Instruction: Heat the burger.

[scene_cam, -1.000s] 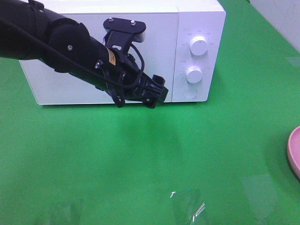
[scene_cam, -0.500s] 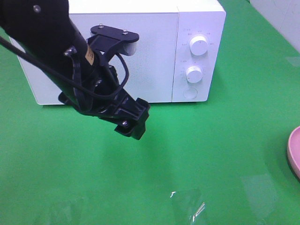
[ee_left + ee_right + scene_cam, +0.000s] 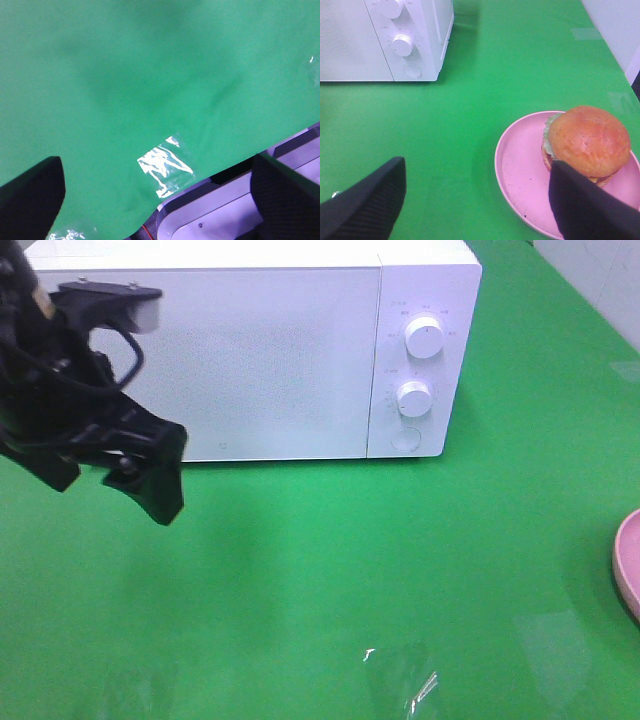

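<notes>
- Now the left hand (image 3: 115, 475) hangs at the left edge of the high view, low in front of the microwave's (image 3: 260, 350) left end; a second ago it was up against the door near the middle, and half a second ago it was between those two spots
- Its fingers (image 3: 30, 200) are spread, with only green worktop (image 3: 400, 570) between them in the left wrist view; nothing is held
- The arm's black bulk covers the microwave's left end where it earlier crossed the door, so most of the door now shows bare
- The microwave door is shut, as in both earlier frames; the two white knobs (image 3: 424, 337) and the round button below them have not changed
- The burger (image 3: 585, 145) sits on the pink plate (image 3: 520, 175), toward the side away from the microwave; its bun is upright with lettuce showing at the edge
- The right hand (image 3: 475, 210) is spread, its two dark fingers (image 3: 370, 205) well above the worktop, one fingertip overlapping the plate's rim and the burger's near edge in the right wrist view; it touches neither
- In the high view only a sliver of the plate shows at the right edge, unmoved
- A shiny patch (image 3: 400, 680) on the worktop is in the same place as before
</notes>
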